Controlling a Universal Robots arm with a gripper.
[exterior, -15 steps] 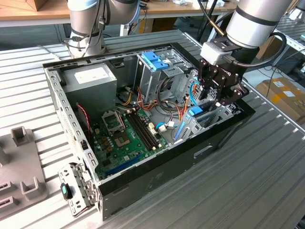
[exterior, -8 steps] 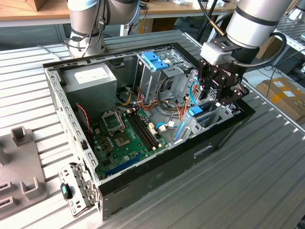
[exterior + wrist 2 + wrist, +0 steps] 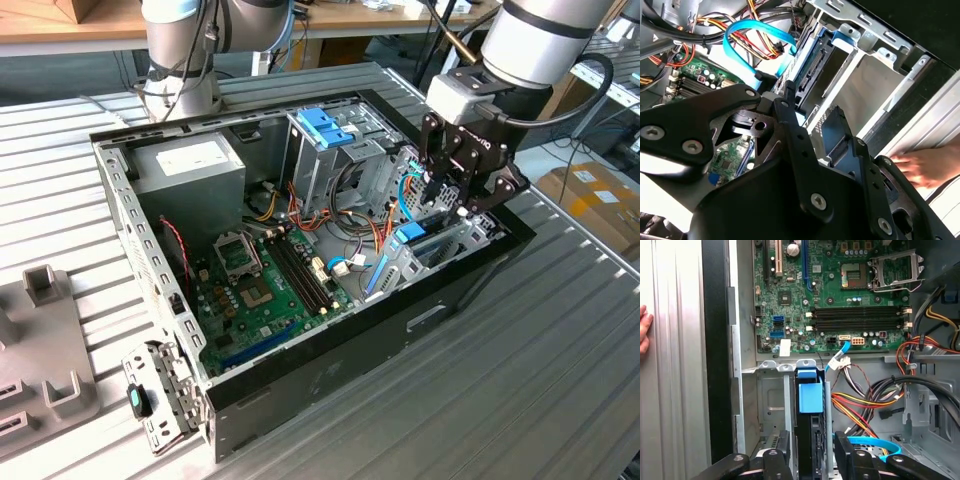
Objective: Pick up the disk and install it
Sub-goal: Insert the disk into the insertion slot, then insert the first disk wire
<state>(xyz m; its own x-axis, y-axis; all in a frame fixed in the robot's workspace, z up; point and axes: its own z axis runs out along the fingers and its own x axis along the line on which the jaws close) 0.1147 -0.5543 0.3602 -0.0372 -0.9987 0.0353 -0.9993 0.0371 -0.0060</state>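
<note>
Scene: You are looking at an open computer case (image 3: pixel 330 375) lying on a ribbed metal tabletop (image 3: pixel 520 400), with its inner parts exposed from above.
Hand: Your hand (image 3: pixel 450 205) hangs over the end of the case at the exterior view's right, directly above the low drive bay (image 3: pixel 771 390).
Hand state: Released. In the first wrist view its two fingers (image 3: pixel 783 452) stand apart on either side of the disk's edge, with bay metal showing between them and it. You grasp nothing.
Disk: The disk (image 3: pixel 810 395) (image 3: pixel 412 236) stands on edge inside that bay, between the bay's sheet-metal walls. The tab of its light-blue carrier is turned towards the motherboard.
Data cable: A light-blue data cable (image 3: pixel 755 30) loops just beside the bay. Red, yellow and black wires (image 3: pixel 860 410) run close to it.
Motherboard: The green motherboard (image 3: pixel 265 285) lies flat on the case floor, near the grey power supply (image 3: pixel 190 165).
Drive cage: A tall metal drive cage (image 3: pixel 330 165) with a blue latch (image 3: pixel 325 125) on top stands near the middle of the case, apart from the hand.
Person's hand: A person's hand (image 3: pixel 925 167) rests on the tabletop just outside the case wall, near the bay.
Fixture: A grey moulded fixture (image 3: pixel 40 340) sits on the tabletop at the exterior view's left, well apart from the hand.
</note>
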